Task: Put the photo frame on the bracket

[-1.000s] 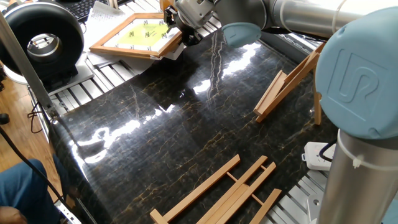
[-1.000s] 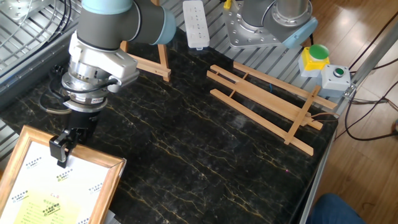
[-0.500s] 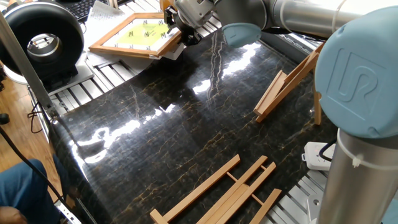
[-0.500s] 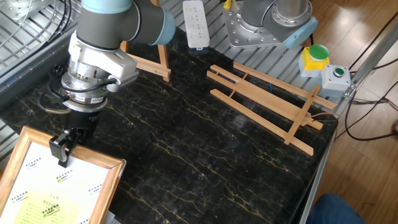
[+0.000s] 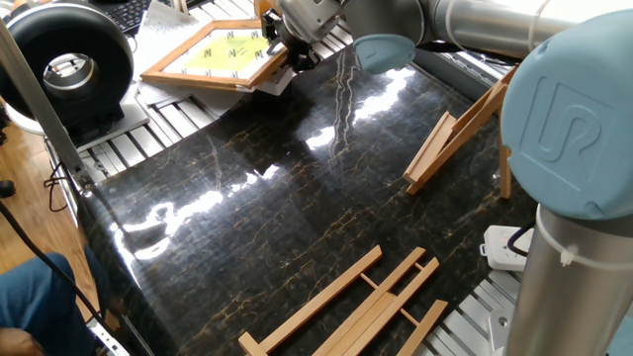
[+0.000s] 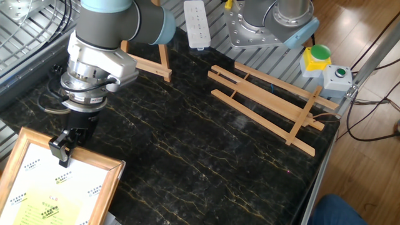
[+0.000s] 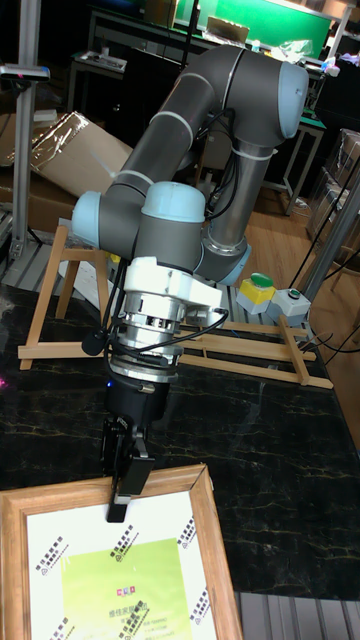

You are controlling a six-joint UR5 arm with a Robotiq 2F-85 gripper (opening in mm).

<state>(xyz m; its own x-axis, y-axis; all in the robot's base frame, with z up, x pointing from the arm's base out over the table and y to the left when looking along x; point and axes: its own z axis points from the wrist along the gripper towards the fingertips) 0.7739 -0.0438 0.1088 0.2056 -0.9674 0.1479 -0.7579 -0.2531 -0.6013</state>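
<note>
The photo frame (image 5: 213,54) is a light-wood rectangle with a yellow picture and a white mat, face up at the table's corner. It also shows in the other fixed view (image 6: 56,194) and the tall view (image 7: 110,570). My gripper (image 5: 277,44) points down with its fingers closed across the frame's near rail (image 6: 61,150) (image 7: 122,490). The bracket (image 5: 455,138), a small A-shaped wooden easel, stands upright at the opposite side of the table (image 6: 147,65) (image 7: 60,300), well apart from the frame.
A flat easel of long slats (image 6: 269,103) lies on the dark marble top (image 5: 297,198). A white power strip (image 6: 197,24) and a button box (image 6: 328,69) sit on the rails beyond. A black round device (image 5: 69,64) and papers (image 5: 163,25) are near the frame.
The gripper and the frame rail it holds have shifted very slightly. Nothing else has moved.
</note>
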